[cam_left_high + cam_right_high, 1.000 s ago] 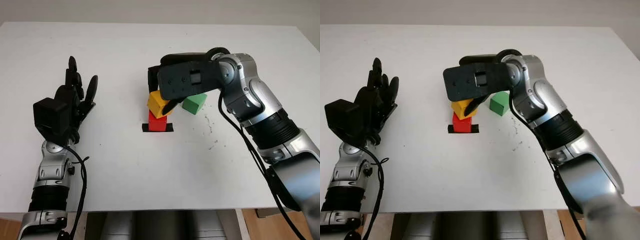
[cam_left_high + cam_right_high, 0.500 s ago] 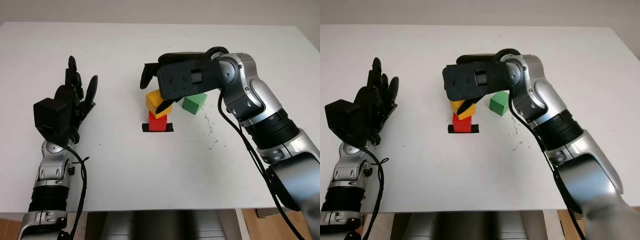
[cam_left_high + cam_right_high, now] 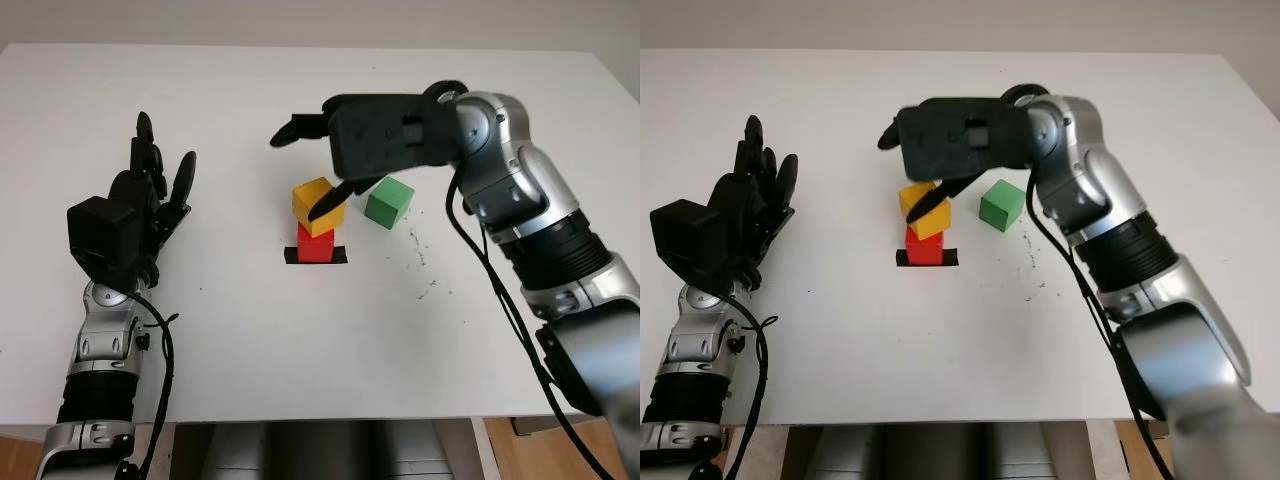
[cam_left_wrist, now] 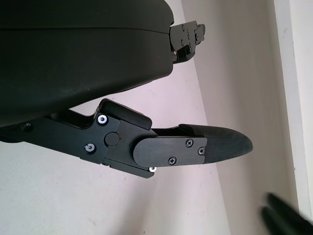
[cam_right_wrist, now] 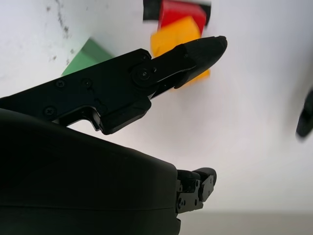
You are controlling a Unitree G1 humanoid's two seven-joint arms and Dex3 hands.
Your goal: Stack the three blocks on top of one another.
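Observation:
A yellow block (image 3: 318,206) sits turned a little on top of a red block (image 3: 317,243), which stands on a black mark (image 3: 316,256) at the table's middle. A green block (image 3: 388,203) lies on the table just right of that pair. My right hand (image 3: 318,162) hovers open above and behind the yellow block, one fingertip (image 3: 320,211) reaching down in front of it, and holds nothing. In the right wrist view the yellow block (image 5: 172,35), red block (image 5: 182,11) and green block (image 5: 87,55) lie beyond the fingers. My left hand (image 3: 150,190) is open at the table's left side.
The white table (image 3: 250,340) stretches wide around the blocks. A few small dark specks (image 3: 422,262) mark its surface right of the stack. The table's front edge runs along the bottom of the head views.
My right hand has let go of the yellow block and lifted up and back from it, fingers opening. The yellow block stays on the red one. The left hand has not moved.

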